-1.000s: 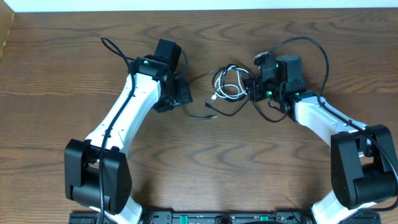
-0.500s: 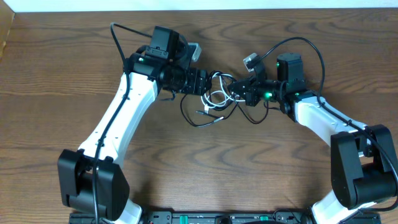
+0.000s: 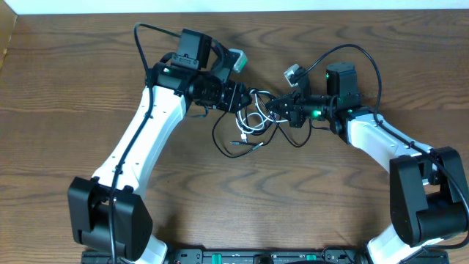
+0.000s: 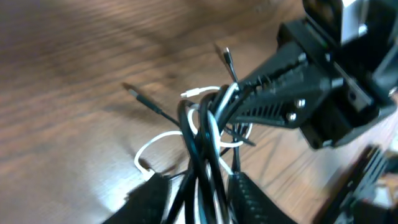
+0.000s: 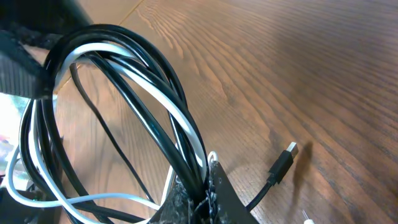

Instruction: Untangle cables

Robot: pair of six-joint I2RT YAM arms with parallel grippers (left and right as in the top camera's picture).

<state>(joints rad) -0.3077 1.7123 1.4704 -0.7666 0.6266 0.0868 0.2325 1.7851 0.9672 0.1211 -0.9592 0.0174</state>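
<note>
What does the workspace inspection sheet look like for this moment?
Surface: wooden table, grained.
Job's things: black cable and white cable tangled into one cable bundle held between the arms; black plug end trails free.
Clutter: nothing seen.
Grippers: left gripper closing on the bundle; right gripper shut on it.
Cables: thick arm cables loop above both arms.
Surroundings: pale strip beyond the table's far edge.
</note>
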